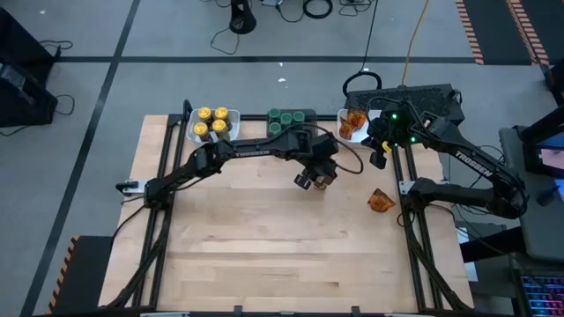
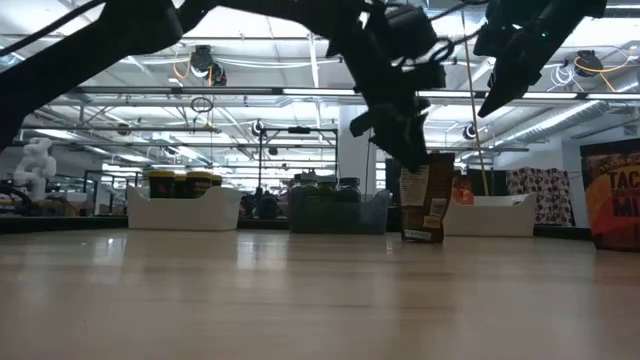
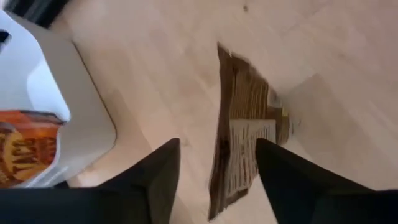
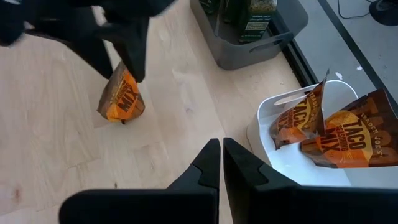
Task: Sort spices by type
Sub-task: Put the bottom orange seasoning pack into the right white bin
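Note:
An orange-brown packet (image 3: 245, 118) stands upright on its lower edge on the table, right of centre (image 1: 324, 183). My left gripper (image 3: 214, 168) is open just above it, one finger on either side of its top, touching nothing that I can see. A second packet (image 1: 381, 201) stands near the right edge. My right gripper (image 4: 221, 163) is shut and empty, hovering beside the white bin (image 4: 261, 134) that holds two packets (image 4: 336, 134). Yellow-lidded jars (image 1: 214, 121) sit in a white bin. Green-lidded jars (image 1: 286, 117) sit in a dark grey bin.
The three bins stand in a row along the table's far edge: white (image 1: 194, 132), dark grey (image 1: 307, 114), white (image 1: 344, 132). The wooden table's near half (image 1: 282, 255) holds no objects. The right arm's base (image 1: 423, 189) stands at the right edge.

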